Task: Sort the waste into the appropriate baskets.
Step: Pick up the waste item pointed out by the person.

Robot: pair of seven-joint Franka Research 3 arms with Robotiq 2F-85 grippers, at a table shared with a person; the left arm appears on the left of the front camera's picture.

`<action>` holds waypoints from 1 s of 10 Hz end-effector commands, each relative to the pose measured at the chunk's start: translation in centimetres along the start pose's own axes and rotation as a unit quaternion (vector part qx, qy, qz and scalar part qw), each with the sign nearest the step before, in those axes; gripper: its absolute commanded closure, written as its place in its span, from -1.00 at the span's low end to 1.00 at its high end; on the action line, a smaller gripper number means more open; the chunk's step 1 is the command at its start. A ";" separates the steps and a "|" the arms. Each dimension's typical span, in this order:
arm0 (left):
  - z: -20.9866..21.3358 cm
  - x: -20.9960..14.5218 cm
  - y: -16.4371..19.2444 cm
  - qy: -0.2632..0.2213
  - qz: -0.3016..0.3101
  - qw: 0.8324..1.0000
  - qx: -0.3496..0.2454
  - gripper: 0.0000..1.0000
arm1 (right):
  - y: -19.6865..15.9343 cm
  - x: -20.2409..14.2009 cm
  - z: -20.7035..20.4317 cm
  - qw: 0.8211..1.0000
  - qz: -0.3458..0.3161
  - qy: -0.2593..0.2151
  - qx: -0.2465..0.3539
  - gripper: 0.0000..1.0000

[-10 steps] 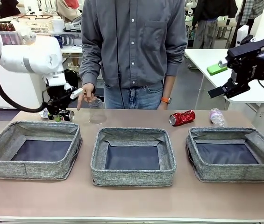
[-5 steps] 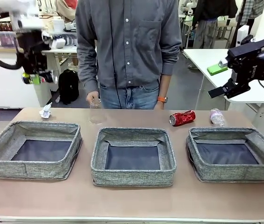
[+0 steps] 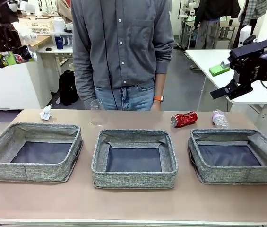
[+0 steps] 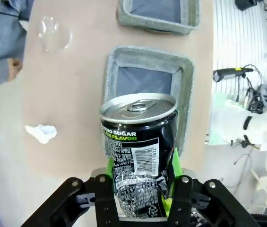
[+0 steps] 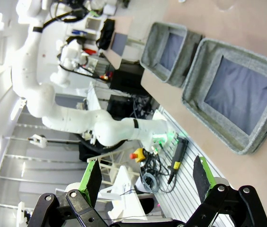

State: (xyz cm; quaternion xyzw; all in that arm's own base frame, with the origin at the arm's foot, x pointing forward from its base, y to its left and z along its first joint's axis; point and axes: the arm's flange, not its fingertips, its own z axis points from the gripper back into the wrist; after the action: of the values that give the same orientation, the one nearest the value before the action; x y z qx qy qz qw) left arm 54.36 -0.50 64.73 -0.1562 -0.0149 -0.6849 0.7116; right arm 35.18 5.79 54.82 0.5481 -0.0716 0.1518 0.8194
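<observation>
My left gripper [image 3: 11,57] hangs high at the upper left, shut on a dark can [image 3: 15,56] with green print. In the left wrist view the can [image 4: 140,142] stands upright between the green pads of that gripper [image 4: 140,189], high over the left basket [image 4: 112,71]. Three grey baskets sit in a row: left [image 3: 29,172], middle [image 3: 134,180], right [image 3: 239,177]. Behind them on the table lie a white paper wad [image 3: 45,113], a clear cup [image 3: 96,112], a red can [image 3: 184,119] and a small clear bottle [image 3: 219,118]. My right gripper [image 3: 222,79] hovers open and empty at the right, above the right basket.
A person in a grey shirt [image 3: 121,47] stands at the far edge, arms hanging down behind the cup. A white side table [image 3: 209,59] with a green object stands behind my right arm. The right wrist view looks down on two baskets [image 5: 192,80] and on bare tabletop.
My left gripper has lifted the dark can from the table beside the paper wad to high up at the left. The person's hand has left the cup. My right arm has stayed still.
</observation>
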 end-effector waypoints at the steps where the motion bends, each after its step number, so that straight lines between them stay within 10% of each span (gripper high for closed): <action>1: -1.3 0.5 2.1 0.032 -0.004 0.999 -0.001 0.36 | 0.2 0.3 0.0 1.000 0.012 -0.005 0.013 -1.00; 5: -1.3 0.5 2.1 0.032 -0.004 0.999 -0.001 0.36 | 0.2 0.3 0.0 1.000 0.012 -0.005 0.013 -1.00; 6: -2.1 0.8 2.4 0.027 -0.006 1.000 -0.009 0.11 | 0.2 0.3 0.0 1.000 0.012 -0.005 0.013 -1.00; 10: -2.6 7.1 -5.2 0.065 0.053 0.996 -0.029 0.11 | 0.2 0.3 0.0 1.000 0.012 -0.005 0.013 -1.00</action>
State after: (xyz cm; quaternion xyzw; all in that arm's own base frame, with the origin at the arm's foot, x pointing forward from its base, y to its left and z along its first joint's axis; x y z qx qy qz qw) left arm 52.16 -7.54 64.89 -0.1364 0.0515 -0.6637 0.7336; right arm 35.19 5.81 54.81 0.5479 -0.0715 0.1519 0.8196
